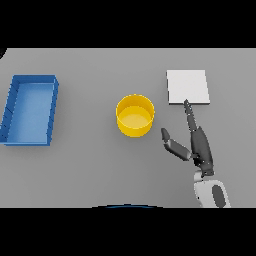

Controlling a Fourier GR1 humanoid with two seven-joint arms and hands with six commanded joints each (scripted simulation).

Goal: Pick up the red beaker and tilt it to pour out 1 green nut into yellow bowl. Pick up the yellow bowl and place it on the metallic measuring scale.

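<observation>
With my right hand (196, 145) spread wide and empty beside the yellow bowl (135, 115), I have yet to wrap its wall or lift it toward the scale (187, 87)

Yellow bowl (135, 116) mid-table; blue tray (30, 110) by the left edge; pale grey-white scale (187, 87); dark grey right hand (192, 145); plain grey table (90, 170).

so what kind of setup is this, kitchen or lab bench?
Closer to a bare lab-style test bench, probably: a plain grey table holding only a yellow bowl, a blue tray and a flat square metallic scale. The right hand lies open beside the scale. No red beaker shows.
</observation>
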